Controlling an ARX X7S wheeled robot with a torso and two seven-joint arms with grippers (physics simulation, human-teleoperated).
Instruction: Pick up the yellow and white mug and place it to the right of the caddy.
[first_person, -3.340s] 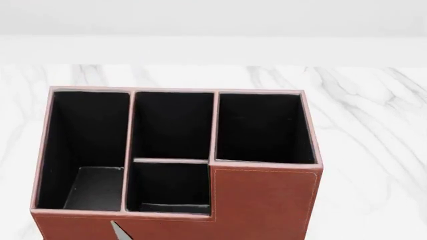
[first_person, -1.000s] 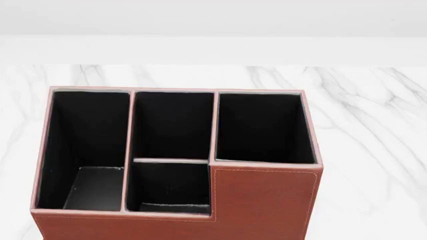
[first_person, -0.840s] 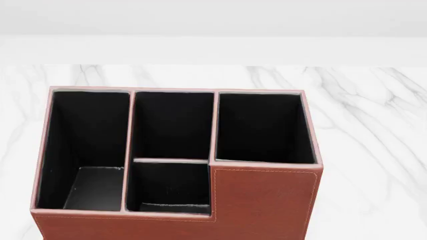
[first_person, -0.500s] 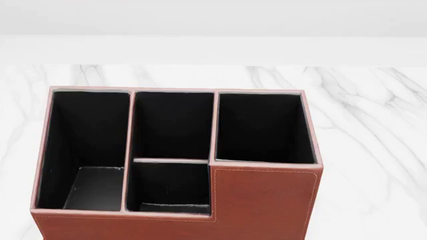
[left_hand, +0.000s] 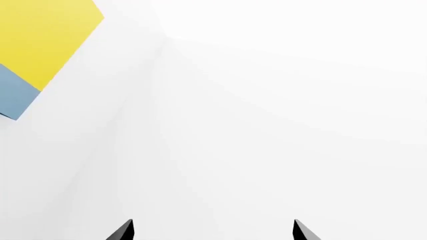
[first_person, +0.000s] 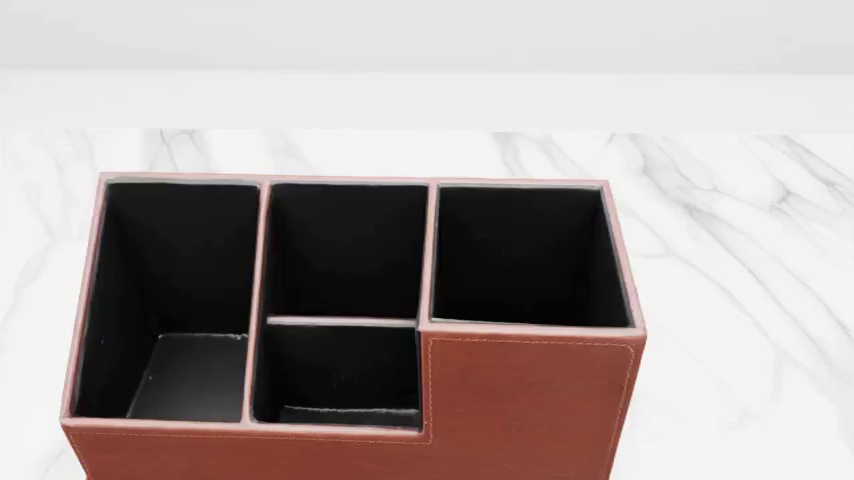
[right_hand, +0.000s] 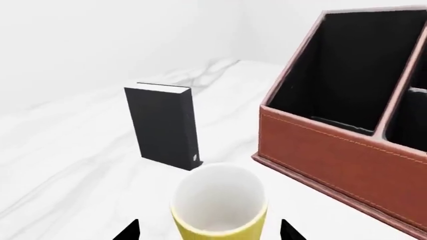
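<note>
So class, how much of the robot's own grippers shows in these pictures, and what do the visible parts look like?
Very little. Each wrist view shows two black, pointed fingertips: left gripper, right gripper. No cables, markings or arm links show; the head view shows neither arm.

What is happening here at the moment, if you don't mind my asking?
The right gripper is open around the yellow and white mug, which stands upright on the marble table beside the caddy and in front of a black book. The mug is not yet gripped. The left gripper is open, facing a white surface with a yellow and blue object at the upper left of its view.
</note>
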